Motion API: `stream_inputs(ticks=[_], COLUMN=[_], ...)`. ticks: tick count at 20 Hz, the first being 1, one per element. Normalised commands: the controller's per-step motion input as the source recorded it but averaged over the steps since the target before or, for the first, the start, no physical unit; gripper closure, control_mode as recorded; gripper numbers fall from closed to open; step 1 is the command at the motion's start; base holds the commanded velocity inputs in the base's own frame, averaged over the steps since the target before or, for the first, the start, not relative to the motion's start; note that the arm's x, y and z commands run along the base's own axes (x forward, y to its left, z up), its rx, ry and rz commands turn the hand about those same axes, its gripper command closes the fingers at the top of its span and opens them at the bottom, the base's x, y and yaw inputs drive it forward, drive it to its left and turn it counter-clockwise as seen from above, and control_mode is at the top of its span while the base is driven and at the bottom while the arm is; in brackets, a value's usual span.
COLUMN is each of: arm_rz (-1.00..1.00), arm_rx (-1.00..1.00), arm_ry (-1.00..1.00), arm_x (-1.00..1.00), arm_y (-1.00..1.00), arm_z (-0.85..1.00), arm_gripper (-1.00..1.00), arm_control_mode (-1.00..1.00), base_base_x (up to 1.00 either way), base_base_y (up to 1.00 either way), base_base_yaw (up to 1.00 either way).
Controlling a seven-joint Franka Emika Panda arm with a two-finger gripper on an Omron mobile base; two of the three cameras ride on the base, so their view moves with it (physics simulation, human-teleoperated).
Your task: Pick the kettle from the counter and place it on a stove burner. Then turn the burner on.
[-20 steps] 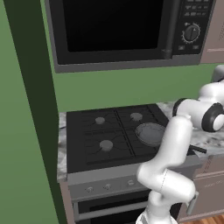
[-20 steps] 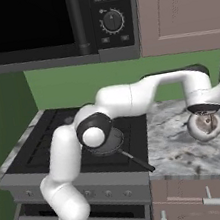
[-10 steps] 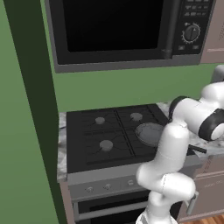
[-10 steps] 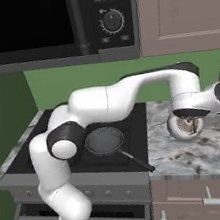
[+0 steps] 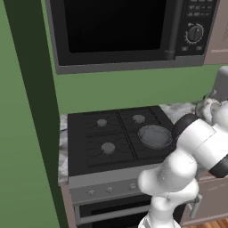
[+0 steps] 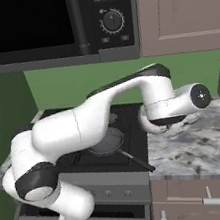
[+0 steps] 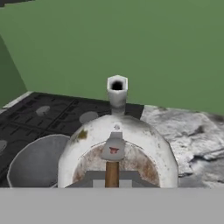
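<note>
My left base camera sits behind my arm on its left and looks forward and down at the stove [image 5: 116,142], with the microwave [image 5: 129,31] above it. My right base camera looks at the same stove [image 6: 78,152] from the other side, taking in more of the marbled surface [image 6: 203,142] to the right of it. Both share the stove top, the frying pan [image 5: 154,136] on it and the microwave. My hand camera is very close to the kettle [image 7: 117,153], looking along it, spout away, toward the stove [image 7: 48,116] and green wall [image 7: 131,43].

White-silver kettle [image 7: 117,144], grey-and-white marbled counter [image 7: 188,131].
</note>
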Motion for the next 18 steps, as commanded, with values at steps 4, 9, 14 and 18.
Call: stream_inputs(ticks=[4,9,14,18], arm_rz=[0.04,0.03,0.03,0.04], arm_rx=[0.0,0.0,-0.01,-0.06], arm_ry=[-0.16,-0.07,0.0,0.06], arm_x=[-0.13,-0.09,-0.02,0.0], arm_y=[1.0,1.0,1.0,1.0], arm_z=[0.24,0.29,0.34,0.36], arm_gripper=[1.0,1.0,1.0,1.0], arm_control_mode=[-1.0,-1.0,-1.0,-1.0], base_base_x=[0.0,0.0,0.0,0.0], base_base_y=[0.0,0.0,0.0,0.0], base_base_yaw=[0.0,0.0,0.0,0.0])
